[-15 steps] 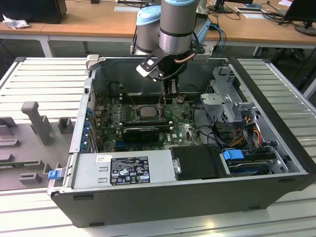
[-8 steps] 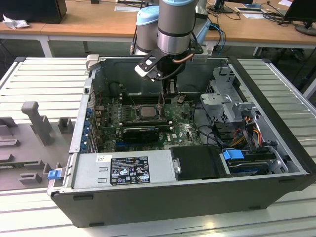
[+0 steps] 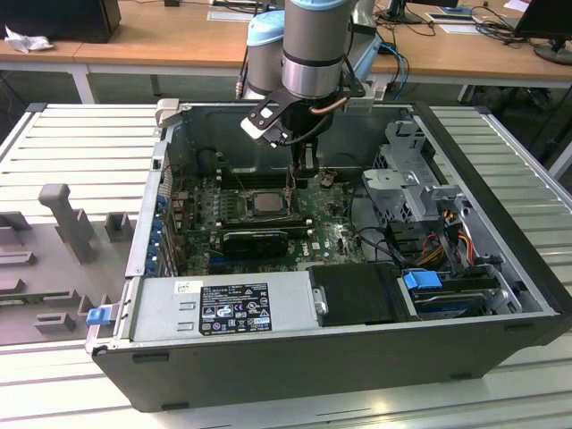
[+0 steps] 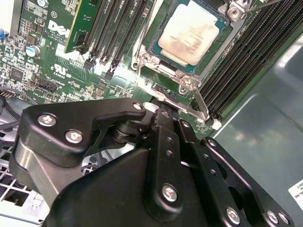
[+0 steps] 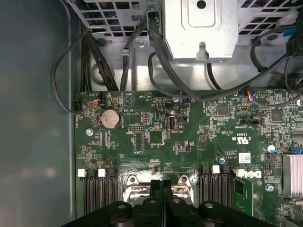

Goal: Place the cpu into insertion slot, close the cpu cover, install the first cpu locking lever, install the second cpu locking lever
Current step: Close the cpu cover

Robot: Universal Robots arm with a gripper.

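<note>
A: Where's the chip?
B: The flat, square, pale silver-grey metal chip (image 4: 189, 33) lies in the square black-rimmed socket (image 3: 243, 206) on the green circuit board (image 5: 156, 137). The thin grey metal frame plate (image 4: 168, 66) stands raised beside it.
A: And the fingers?
B: The black gripper (image 5: 161, 184) hangs just beside the socket, its matte black fingers (image 5: 155, 195) clenched seam to seam. I can't tell whether they touch the thin bare-metal lever (image 4: 202, 106) next to them.
A: What holds it all?
B: An open dark grey steel computer case (image 3: 313, 366), lying on its side. In it are long black memory slots (image 4: 236, 61), looping black cables (image 5: 102, 59), a round silver coin cell (image 5: 110, 118) and a boxy grey power supply (image 3: 223, 304).
A: Under it?
B: A ribbed pale metal surface (image 3: 80, 143), with wooden desks (image 3: 161, 36) behind.
</note>
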